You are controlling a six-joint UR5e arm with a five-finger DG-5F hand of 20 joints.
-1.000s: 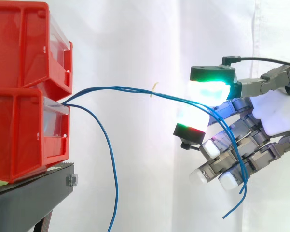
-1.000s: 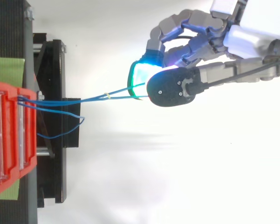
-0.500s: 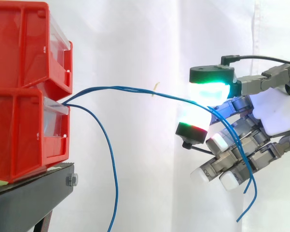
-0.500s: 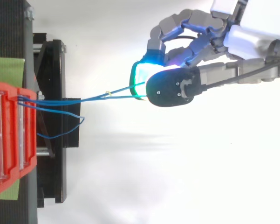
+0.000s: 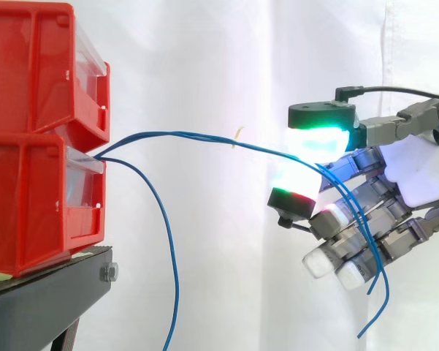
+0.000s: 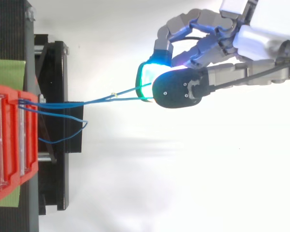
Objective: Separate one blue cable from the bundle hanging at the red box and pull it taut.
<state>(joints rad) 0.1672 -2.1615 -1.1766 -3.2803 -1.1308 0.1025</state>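
Two red plastic storage bins sit one on the other at the left, the upper red bin [image 5: 36, 66] resting on the lower red bin [image 5: 29, 205], each with a clear front panel. They stand on a black metal stand [image 5: 51, 292] before a white curtain [image 5: 204, 58]. In the top view a green sheet [image 6: 7, 72] lies under the bins. What the bins hold cannot be made out through the panels.

A pair of thin blue cables [image 5: 197, 137] comes out at the top front of the lower bin and runs right in a shallow arc to the robot hand [image 5: 416, 172]. A small pale tag [image 5: 237, 135] sits on the pair about midway, too small to show any print. The hand pinches the pair between two green-glowing fingertip pads [image 5: 318, 139], one above the other. The other fingers curl beneath, and the cables' loose ends hang past them. A third blue cable [image 5: 168, 248] droops from the same bin, well apart from the hand.
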